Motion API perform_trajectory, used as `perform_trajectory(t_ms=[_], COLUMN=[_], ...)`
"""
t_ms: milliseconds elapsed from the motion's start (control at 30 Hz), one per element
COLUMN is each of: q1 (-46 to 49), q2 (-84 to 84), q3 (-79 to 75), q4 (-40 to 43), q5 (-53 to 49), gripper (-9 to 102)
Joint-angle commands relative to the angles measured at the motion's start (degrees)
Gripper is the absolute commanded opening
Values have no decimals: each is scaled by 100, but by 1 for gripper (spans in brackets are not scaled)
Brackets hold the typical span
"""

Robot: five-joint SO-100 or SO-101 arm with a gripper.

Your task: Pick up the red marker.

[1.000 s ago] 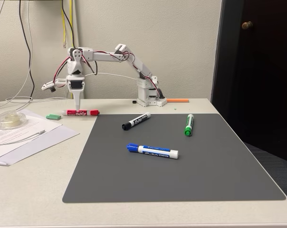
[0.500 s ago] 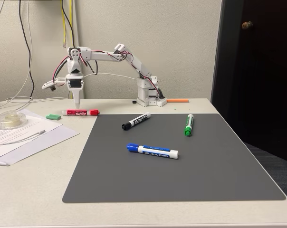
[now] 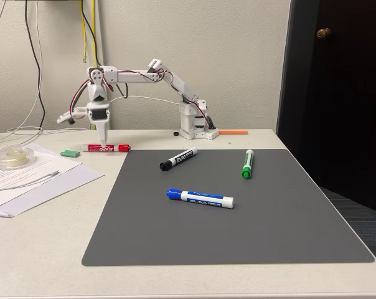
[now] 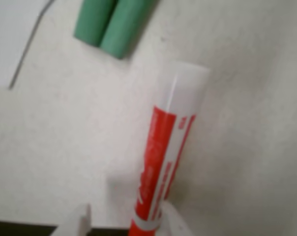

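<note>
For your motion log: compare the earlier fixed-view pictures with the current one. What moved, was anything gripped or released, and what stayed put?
The gripper rose a little above the red marker and the wrist drew slightly upward. Nothing was gripped: the marker lies flat on the table. The black marker, green marker and blue marker stayed put.

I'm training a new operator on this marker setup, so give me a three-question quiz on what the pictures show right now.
1. True or false: the red marker lies on the grey mat.
2. Which marker lies nearest the camera in the fixed view? A) black marker B) green marker C) blue marker
3. What small thing lies just left of the red marker in the fixed view?

Key
1. False; it lies on the bare table, under the gripper.
2. C
3. A green eraser-like block.
</note>
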Motion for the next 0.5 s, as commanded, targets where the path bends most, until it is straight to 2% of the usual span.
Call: perform_trajectory(t_ms=[0,467], q1=[62,-26], q2=[-35,-202], q3=[-26,-26], q4=[-44,-123], q5=[53,123], gripper=[22,20])
